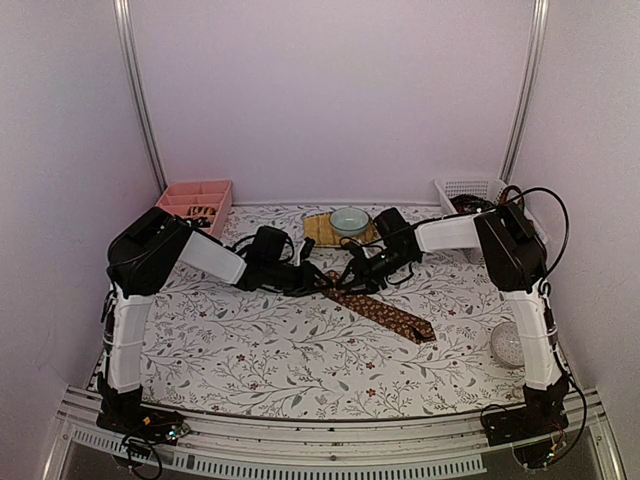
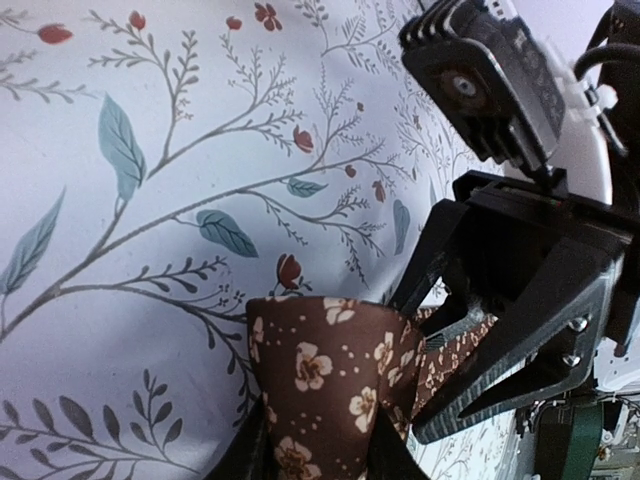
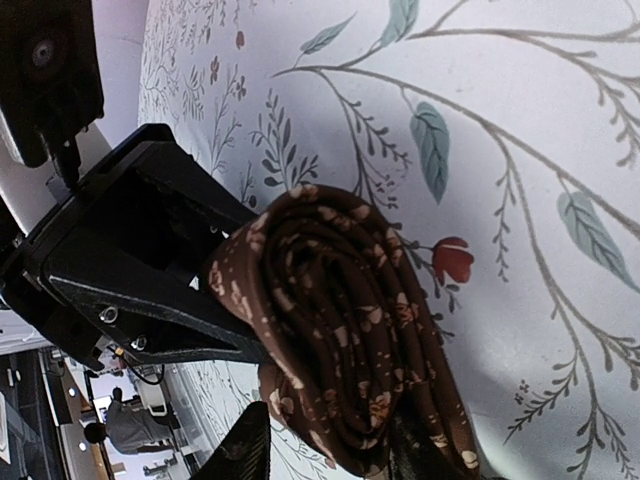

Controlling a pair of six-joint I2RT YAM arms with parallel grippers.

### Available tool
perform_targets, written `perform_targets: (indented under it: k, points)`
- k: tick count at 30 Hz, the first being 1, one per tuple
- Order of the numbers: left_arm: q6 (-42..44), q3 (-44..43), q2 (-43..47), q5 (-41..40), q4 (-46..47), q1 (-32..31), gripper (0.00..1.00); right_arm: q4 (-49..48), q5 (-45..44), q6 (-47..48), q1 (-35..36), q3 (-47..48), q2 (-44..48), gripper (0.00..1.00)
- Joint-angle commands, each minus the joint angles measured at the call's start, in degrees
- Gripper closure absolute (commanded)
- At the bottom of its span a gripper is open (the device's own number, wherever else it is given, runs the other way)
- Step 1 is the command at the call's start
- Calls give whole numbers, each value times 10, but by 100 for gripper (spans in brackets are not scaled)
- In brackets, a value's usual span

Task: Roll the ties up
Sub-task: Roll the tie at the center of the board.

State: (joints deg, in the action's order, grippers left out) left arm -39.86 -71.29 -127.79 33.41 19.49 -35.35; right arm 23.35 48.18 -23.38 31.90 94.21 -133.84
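1. Rolling is the step in hand: my two claws meet at the middle of the table [image 1: 250, 345], where the tie [image 1: 390, 315] lies. Its rolled end [image 3: 350, 330] sits between them, and its loose tail runs flat across the cloth toward my right and the near edge.
2. My left claw [image 2: 320, 455] has a finger on each side of the rolled end, both pressed into the brown flowered fabric. I judge it clamped on that coil.
3. My right claw [image 3: 330, 455] also has the coil between its fingers, end-on to its camera. I cannot tell whether it is pinching the coil or only bracketing it.
4. Several turns are wound, and only a short part of the tie's length is still flat on the table, so I judge this tie well on the way to done.
5. The next move calls for one claw to hold the coil firm while the other shifts its hold and turns it along the tail. The tail should stay straight so each new layer lands square on the last.
6. The layers look slack and gape a little from the right wrist, so I judge the coil could spring open if both claws ease off together.
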Motion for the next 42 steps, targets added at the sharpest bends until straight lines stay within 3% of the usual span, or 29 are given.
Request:
perform_targets:
  k: [1, 7, 13, 22, 28, 42]
  points:
    - [21, -3, 1, -55, -68, -26, 78, 62, -147, 17, 12, -17, -13, 58]
    - [45, -9, 39, -142, -101, -36, 81, 96, -179, 72, 12, 1, 61, 41]
    - [89, -31, 57, -228, -148, -57, 81, 130, -195, 141, 3, -6, 136, 32]
    - [104, -32, 62, -240, -140, -68, 78, 110, -159, 212, -21, -77, 218, 30]
    - [119, -34, 67, -263, -152, -70, 78, 94, -203, 257, -21, -79, 211, 30]
    - [228, -81, 83, -438, -228, -115, 78, 72, -222, 335, -21, -85, 242, 21]
